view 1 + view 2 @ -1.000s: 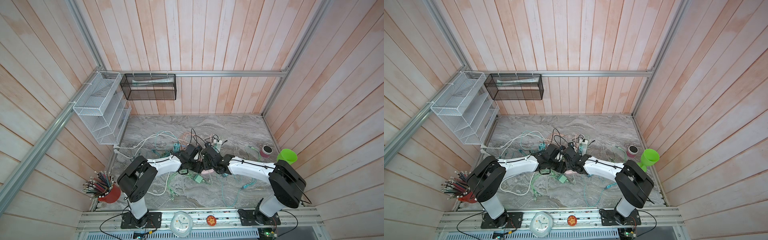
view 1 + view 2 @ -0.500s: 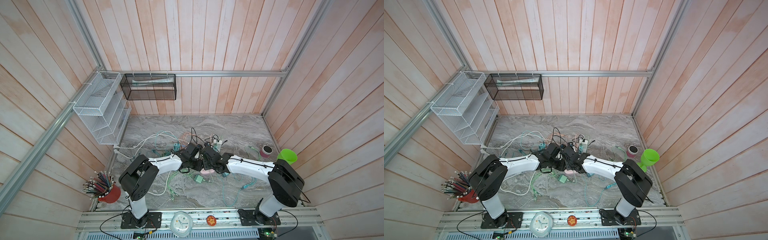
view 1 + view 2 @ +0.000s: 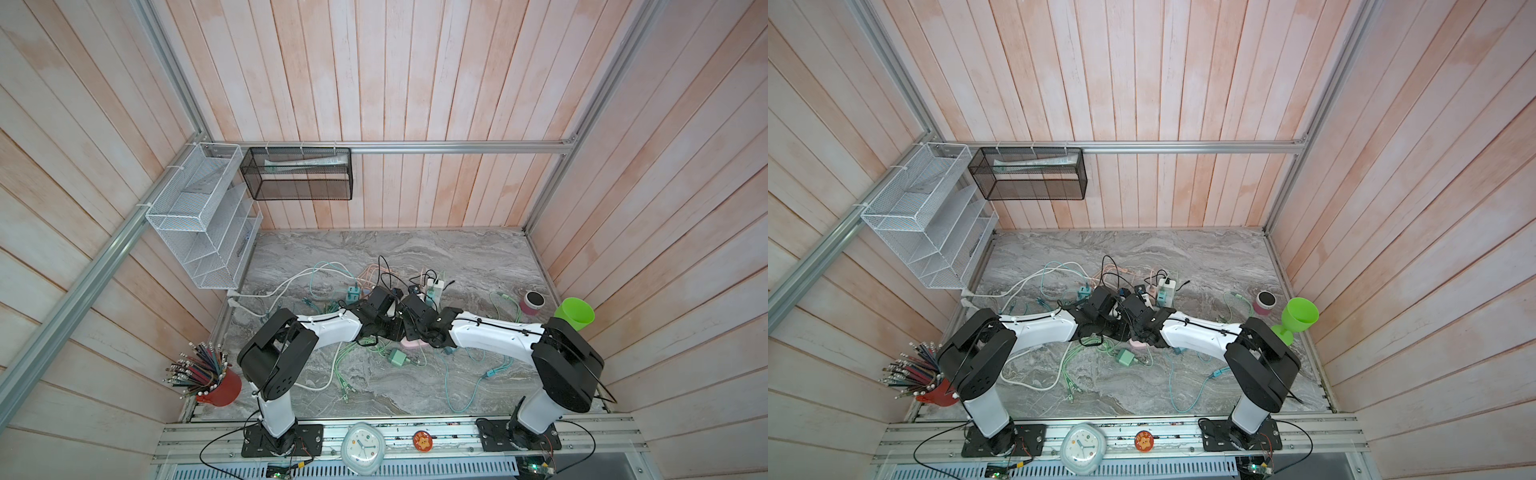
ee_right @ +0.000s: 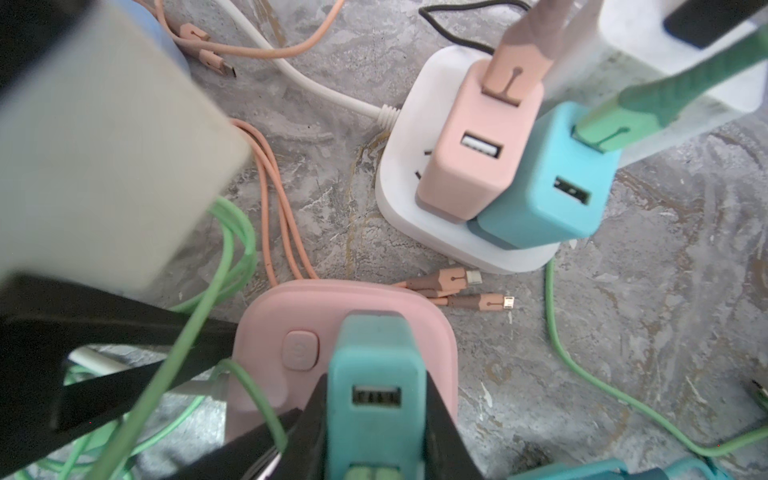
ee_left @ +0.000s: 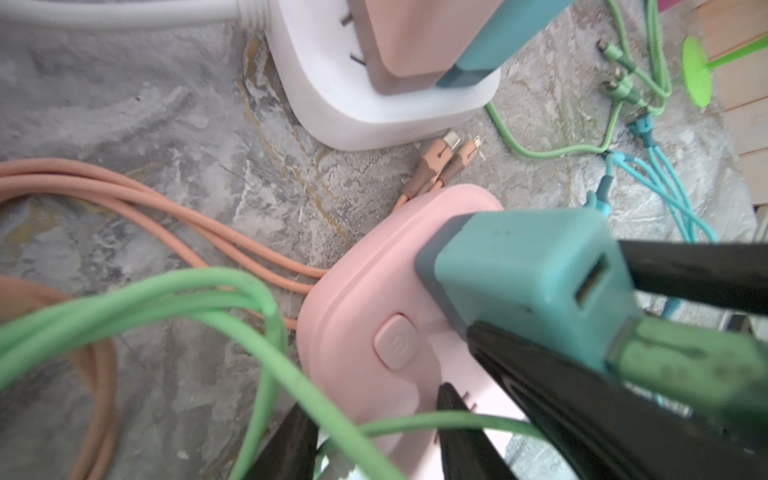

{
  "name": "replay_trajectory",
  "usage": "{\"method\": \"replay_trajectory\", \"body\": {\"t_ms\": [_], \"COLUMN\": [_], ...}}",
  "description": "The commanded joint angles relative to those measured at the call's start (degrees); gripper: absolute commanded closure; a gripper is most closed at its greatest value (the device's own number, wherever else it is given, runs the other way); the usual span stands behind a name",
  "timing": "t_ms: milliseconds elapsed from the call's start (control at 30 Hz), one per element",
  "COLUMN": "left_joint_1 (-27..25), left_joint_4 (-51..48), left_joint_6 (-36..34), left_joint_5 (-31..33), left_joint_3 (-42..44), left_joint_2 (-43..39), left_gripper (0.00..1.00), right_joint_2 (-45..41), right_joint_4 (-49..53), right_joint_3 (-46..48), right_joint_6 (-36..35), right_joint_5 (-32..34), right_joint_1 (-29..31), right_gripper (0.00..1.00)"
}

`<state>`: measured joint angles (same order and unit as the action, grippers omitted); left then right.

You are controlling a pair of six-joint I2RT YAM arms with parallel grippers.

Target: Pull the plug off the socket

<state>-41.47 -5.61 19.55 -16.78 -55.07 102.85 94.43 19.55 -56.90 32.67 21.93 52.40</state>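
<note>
A teal plug (image 4: 376,374) with a green cable stands in the pink socket (image 4: 270,316), its grey base against the socket's face. My right gripper (image 4: 376,415) is shut on the plug, one black finger on each side. In the left wrist view the plug (image 5: 523,270) shows between those fingers (image 5: 561,382). My left gripper (image 5: 374,436) is shut across the socket (image 5: 361,299), which lies on the marble. In both top views the two grippers meet mid-table over the socket (image 3: 411,343) (image 3: 1136,343), and the plug is hidden.
A white power strip (image 4: 399,199) with pink and teal chargers sits just beyond the socket. Loose green, teal and salmon cables (image 5: 124,199) lie all around. A green charger (image 3: 397,356), green cup (image 3: 574,313), small round speaker (image 3: 532,301) and pencil pot (image 3: 216,384) stand further off.
My left gripper has closed onto the pink socket and barely moved. The right gripper has stayed shut on the plug.
</note>
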Motion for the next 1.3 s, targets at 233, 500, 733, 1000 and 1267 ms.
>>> {"method": "replay_trajectory", "body": {"t_ms": [233, 500, 733, 1000, 1267], "left_joint_1": [0.51, 0.5, 0.47, 0.52, 0.5], "left_joint_4": [-6.61, -6.5, -6.46, -7.27, -7.42], "left_joint_6": [-2.63, -2.33, -2.15, -3.02, -2.94], "left_joint_5": [4.08, 2.65, 2.29, 4.26, 3.77], "left_joint_3": [2.39, 1.89, 1.32, 1.98, 1.1], "left_joint_2": [7.39, 9.04, 10.0, 9.31, 10.09], "left_gripper": [0.53, 0.53, 0.53, 0.53, 0.53], "right_joint_2": [-3.54, 1.57, 1.97, -2.95, -4.26], "right_joint_4": [-1.14, 3.34, 2.07, 0.69, -0.79], "right_joint_3": [1.83, -3.16, -2.84, 1.01, 1.98], "right_joint_6": [0.26, 0.74, 2.39, 0.46, -0.41], "right_joint_5": [-7.28, -2.99, -4.09, -10.57, -12.48], "right_joint_1": [-1.07, 0.51, 0.68, -2.84, -4.12], "right_gripper": [1.0, 1.0, 1.0, 1.0, 1.0]}}
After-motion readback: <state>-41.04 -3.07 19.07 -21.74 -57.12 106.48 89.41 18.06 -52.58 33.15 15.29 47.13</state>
